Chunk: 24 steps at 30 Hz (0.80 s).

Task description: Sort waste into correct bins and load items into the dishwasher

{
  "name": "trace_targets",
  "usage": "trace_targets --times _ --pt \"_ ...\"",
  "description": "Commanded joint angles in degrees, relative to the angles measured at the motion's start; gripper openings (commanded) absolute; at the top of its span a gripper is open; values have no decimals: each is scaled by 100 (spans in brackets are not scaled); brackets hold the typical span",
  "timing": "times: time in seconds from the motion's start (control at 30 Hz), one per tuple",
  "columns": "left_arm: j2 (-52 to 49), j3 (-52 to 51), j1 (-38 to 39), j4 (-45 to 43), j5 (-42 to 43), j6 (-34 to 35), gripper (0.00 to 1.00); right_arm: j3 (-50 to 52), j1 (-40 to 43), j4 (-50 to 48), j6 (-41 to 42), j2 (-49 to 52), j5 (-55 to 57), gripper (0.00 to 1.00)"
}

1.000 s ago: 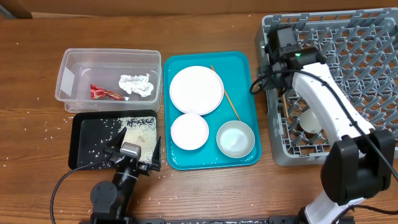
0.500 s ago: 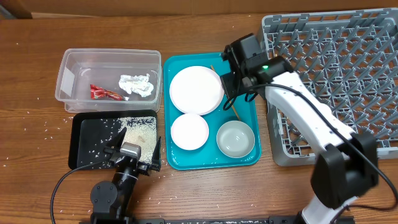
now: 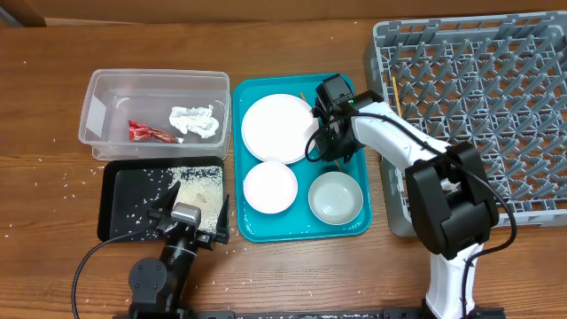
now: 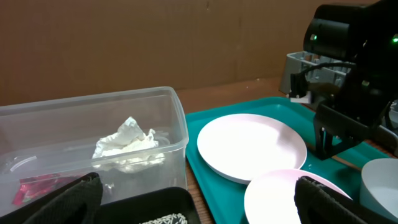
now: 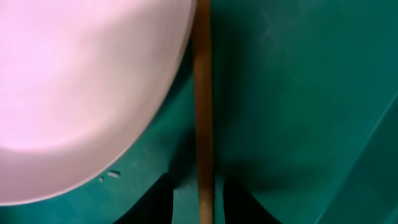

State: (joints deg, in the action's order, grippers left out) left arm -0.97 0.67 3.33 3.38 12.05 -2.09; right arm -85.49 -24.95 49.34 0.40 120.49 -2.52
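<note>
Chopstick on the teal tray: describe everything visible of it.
The chopstick is a thin, straight stick of light brown wood. It lies flat on the teal tray, its upper stretch in the right wrist view running along the rim of the larger white plate, seemingly touching it. The right gripper straddles it, one finger on either side with gaps, not closed on it. From overhead the right arm hides most of its length.
</note>
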Motion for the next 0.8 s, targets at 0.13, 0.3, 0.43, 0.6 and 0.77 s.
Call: trace_targets --times 0.13,0.3,0.43,0.6,0.77 --pt "35 -39 -37 -24 90 -52 100 4 -7 -129 164 105 26 4" --pt "35 -39 -37 -24 92 -52 100 -214 42 39 428 11 28 4" --pt "35 -39 -37 -26 90 -52 100 -595 170 339 503 -328 28 4" --pt "35 -39 -37 -26 92 -52 100 -975 426 656 498 -1019 42 4" --pt "35 -39 -37 -24 90 -52 100 -1019 931 990 498 -1556 391 4"
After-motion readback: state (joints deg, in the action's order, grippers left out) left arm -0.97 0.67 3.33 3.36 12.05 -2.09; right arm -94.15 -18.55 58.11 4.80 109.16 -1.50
